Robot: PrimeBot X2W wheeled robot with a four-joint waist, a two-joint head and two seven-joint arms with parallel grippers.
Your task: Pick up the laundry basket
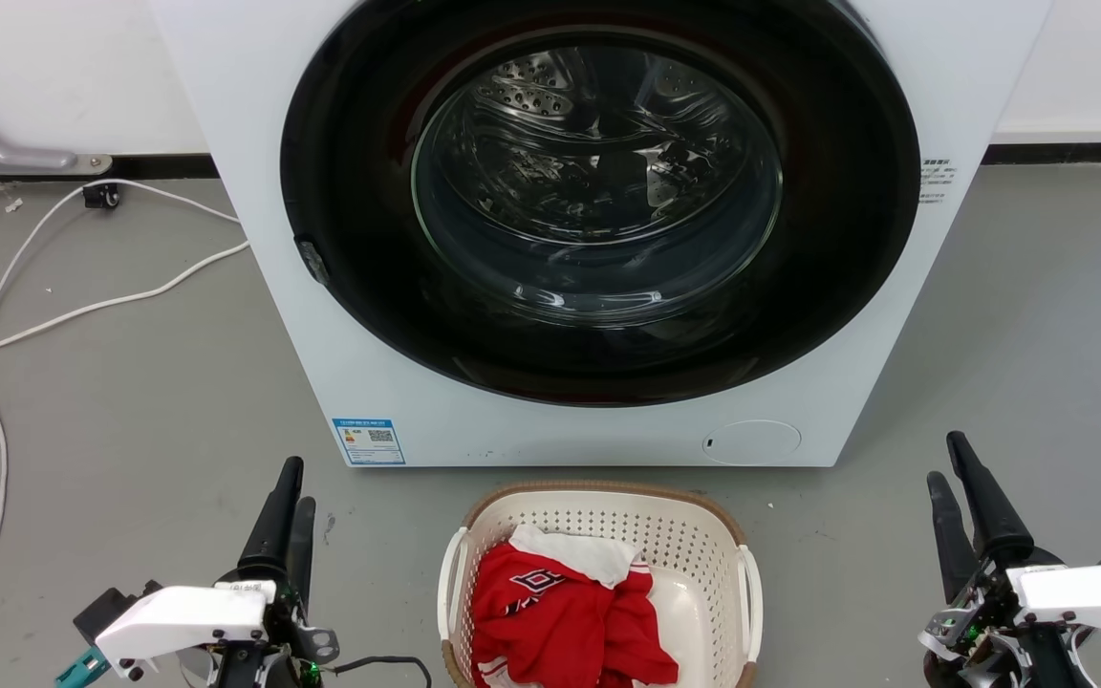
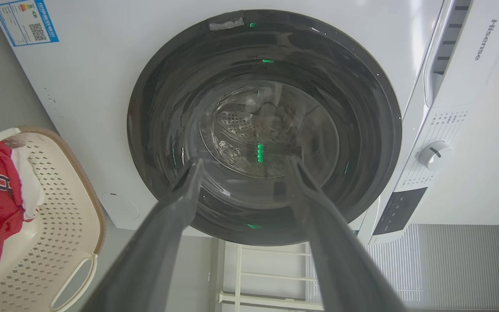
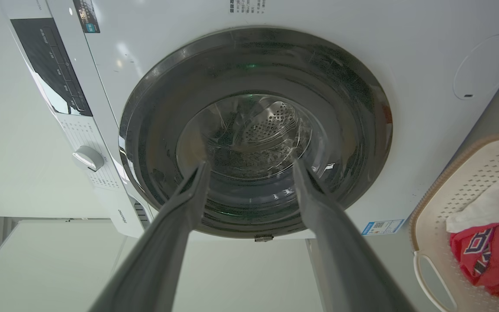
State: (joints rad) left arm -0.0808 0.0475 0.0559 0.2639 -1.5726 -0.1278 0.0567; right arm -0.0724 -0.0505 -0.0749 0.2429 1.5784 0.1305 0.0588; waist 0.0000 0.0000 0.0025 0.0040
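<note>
1. The washer (image 1: 598, 435), a white front-loader, stood against the wall and took up the upper part of the head view. Its round dark door (image 1: 598, 191) faced the robot, and the perforated steel drum showed through the glass.
2. Grey floor (image 1: 130, 401) lay around the washer. A white cable (image 1: 82, 311) ran across it to the left of the washer.
3. The basket (image 1: 665, 535) sat on the floor just in front of the washer, below the door, between the two grippers and apart from both. It was upright. A white handle (image 1: 450, 583) faced each gripper.
4. A red garment (image 1: 560, 621) with a white-and-dark mark lay in the basket, and a white cloth (image 1: 579, 552) lay on its far edge. The mark was folded and could not be read with certainty.
5. The left gripper (image 1: 297, 492) was low at the left, fingers pointing at the washer. In the left wrist view its fingers were spread, with nothing between them.
6. The right gripper (image 1: 945, 459) was low at the right. In the right wrist view its fingers were likewise spread and empty.
7. Bare floor separated each gripper from the basket.
8. Markings:
   - "Hisense" (image 2: 485, 39) on the top panel, near a white dial (image 2: 433, 154).
   - A blue label (image 1: 369, 440) with a QR code at the lower left of the front.
   - A sticker (image 1: 936, 180) right of the door, its print too small to read.
</note>
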